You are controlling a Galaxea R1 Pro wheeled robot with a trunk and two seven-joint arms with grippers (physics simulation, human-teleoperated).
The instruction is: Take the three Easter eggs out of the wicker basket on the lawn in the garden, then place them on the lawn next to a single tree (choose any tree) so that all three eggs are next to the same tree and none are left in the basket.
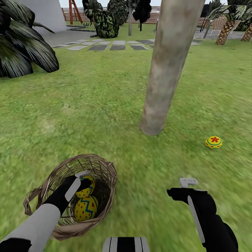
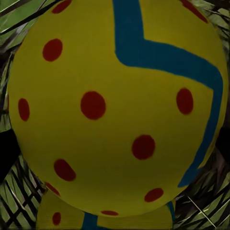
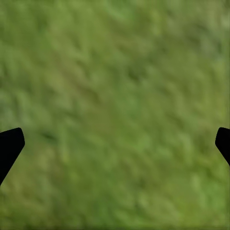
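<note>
Left gripper (image 1: 83, 176) down inside the wicker basket (image 1: 101, 168) at two Easter eggs (image 1: 86, 207), jaws' state unclear, tree (image 1: 164, 77) trunk mid-lawn (image 1: 87, 105), right gripper (image 1: 188, 182) jaws released over grass, third egg (image 1: 214, 142) right of trunk.

Left arm (image 1: 33, 224): a light grey forearm shell is giving way to a black wrist housing and a pale grey finger plate at the left gripper (image 1: 82, 175). Right arm (image 1: 210, 220): black casing is carrying a narrow grey strip, ending in a grey angled bracket at the right gripper (image 1: 188, 182). Trunk top (image 1: 126, 244): white with black stripes. Black fingertips (image 3: 9, 146) are showing at the right wrist view's edges.
</note>
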